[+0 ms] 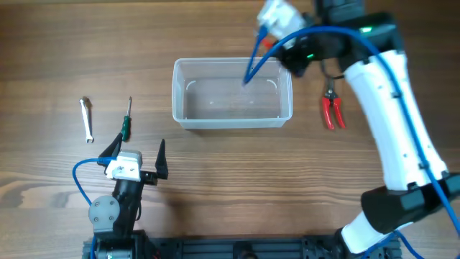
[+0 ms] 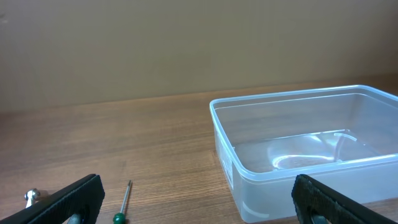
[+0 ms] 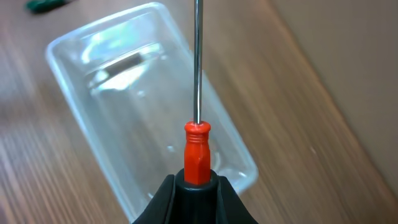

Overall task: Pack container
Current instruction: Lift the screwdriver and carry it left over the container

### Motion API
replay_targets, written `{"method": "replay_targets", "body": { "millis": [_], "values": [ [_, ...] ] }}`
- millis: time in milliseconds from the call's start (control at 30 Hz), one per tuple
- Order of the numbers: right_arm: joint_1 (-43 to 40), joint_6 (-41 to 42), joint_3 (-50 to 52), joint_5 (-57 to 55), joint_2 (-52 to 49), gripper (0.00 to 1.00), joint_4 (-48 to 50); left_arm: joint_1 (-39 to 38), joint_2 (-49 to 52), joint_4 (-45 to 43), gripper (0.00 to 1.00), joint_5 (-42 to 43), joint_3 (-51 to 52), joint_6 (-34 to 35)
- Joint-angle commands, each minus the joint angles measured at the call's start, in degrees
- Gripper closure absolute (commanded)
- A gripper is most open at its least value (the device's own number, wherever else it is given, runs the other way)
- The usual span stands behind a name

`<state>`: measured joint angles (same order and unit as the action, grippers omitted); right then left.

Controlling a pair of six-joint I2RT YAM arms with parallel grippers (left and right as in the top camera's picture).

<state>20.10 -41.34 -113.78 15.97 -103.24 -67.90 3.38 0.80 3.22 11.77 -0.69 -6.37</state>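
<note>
The clear plastic container stands empty at the table's middle; it also shows in the left wrist view and the right wrist view. My right gripper is shut on the handle of a red screwdriver, whose steel shaft points out over the container's inside. In the overhead view this gripper hangs above the container's far right corner. My left gripper is open and empty near the front left, short of the container; its jaws frame bare table.
A green-handled screwdriver lies just ahead of my left gripper, also in the left wrist view. A small wrench lies further left. Red-handled pliers lie right of the container.
</note>
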Motion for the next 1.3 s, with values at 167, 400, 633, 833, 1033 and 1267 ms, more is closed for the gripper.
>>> {"method": "replay_targets", "body": {
  "millis": [167, 400, 633, 833, 1033, 1267],
  "values": [
    [6.6, -7.8, -0.1, -6.2, -10.7, 0.96, 0.0, -0.4, -0.4, 0.1, 0.0, -0.3, 0.4, -0.7],
    [7.7, -8.8, -0.1, -7.4, -18.8, 0.96, 0.9, -0.4, -0.4, 0.1, 0.0, -0.3, 0.4, -0.7],
    [7.7, -8.6, -0.1, -5.3, -23.2, 0.94, 1.0, -0.4, -0.4, 0.1, 0.0, -0.3, 0.4, -0.7],
    [7.7, -8.0, -0.1, -4.3, -26.8, 0.95, 1.2, -0.4, -0.4, 0.0, 0.0, -0.3, 0.4, -0.7],
    [7.7, -7.5, -0.1, -3.0, -30.0, 0.94, 1.7, -0.4, -0.4, 0.1, 0.0, -0.3, 0.4, -0.7],
    [7.7, -6.4, -0.1, -2.2, -30.8, 0.79, 3.5, -0.4, -0.4, 0.1, 0.0, -0.3, 0.4, -0.7]
  ]
}}
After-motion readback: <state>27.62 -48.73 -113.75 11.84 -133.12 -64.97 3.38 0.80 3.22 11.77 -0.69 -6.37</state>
